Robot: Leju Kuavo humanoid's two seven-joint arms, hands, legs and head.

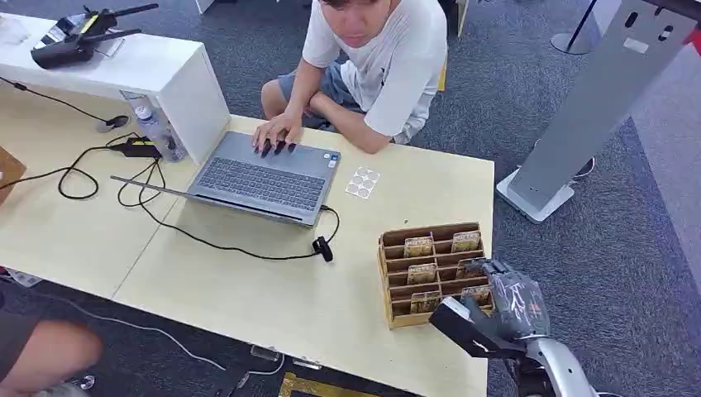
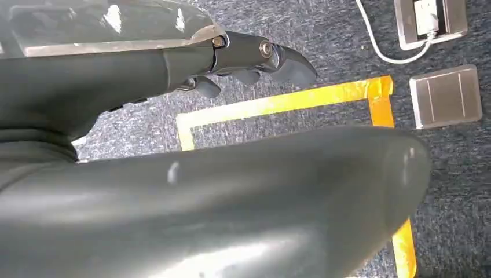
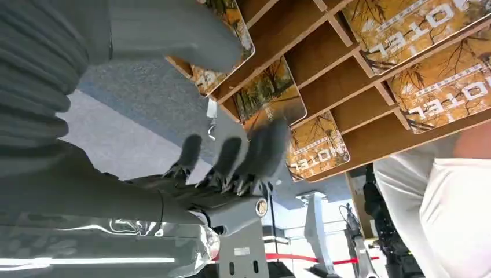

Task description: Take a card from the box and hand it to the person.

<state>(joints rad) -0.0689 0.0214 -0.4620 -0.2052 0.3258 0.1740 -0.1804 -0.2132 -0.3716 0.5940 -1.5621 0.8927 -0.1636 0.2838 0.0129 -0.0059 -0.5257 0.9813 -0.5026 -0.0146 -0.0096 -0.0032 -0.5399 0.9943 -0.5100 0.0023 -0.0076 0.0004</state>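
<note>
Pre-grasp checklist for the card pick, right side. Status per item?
1. Right robot hand at the card box: ok, it is at the box's right edge.
2. Cards available in the slots: ok, several show.
3. Card already held: cannot tell; in the right wrist view the fingers are near a card, contact unclear.
4. Person ready to receive: not ok, a hand rests on the laptop.
5. Left robot hand out of the way: ok, it hangs over the floor, holding nothing.
</note>
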